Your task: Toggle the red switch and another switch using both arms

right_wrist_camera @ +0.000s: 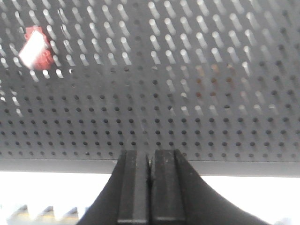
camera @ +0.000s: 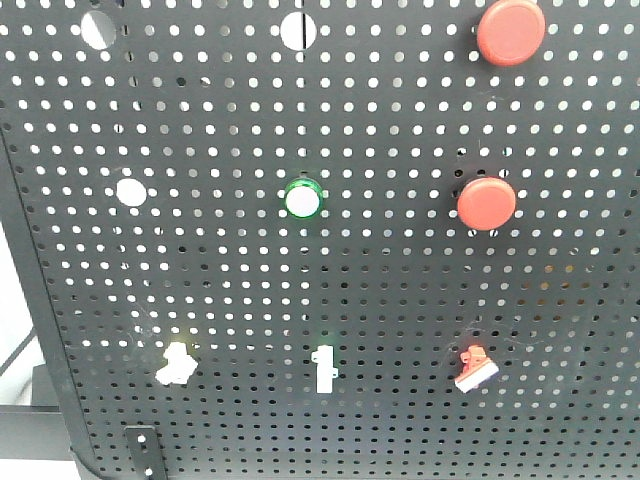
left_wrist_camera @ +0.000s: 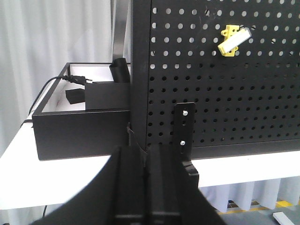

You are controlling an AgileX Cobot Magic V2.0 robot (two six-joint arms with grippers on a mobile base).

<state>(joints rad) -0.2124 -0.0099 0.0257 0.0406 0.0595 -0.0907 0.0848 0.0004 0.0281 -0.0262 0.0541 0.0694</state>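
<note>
We saw the red switch [camera: 476, 368] low on the right of the pegboard [camera: 400, 270], the yellow switch [left_wrist_camera: 231, 41] to the left. Both jaws stood together, clear below the board; toggled or not, we couldn't judge.

No legible text, label, brand, number or sign appears in any view. The pegboard [camera: 400, 280], its round push buttons and its small toggle switches carry no readable markings; the wrist views likewise show none.
</note>
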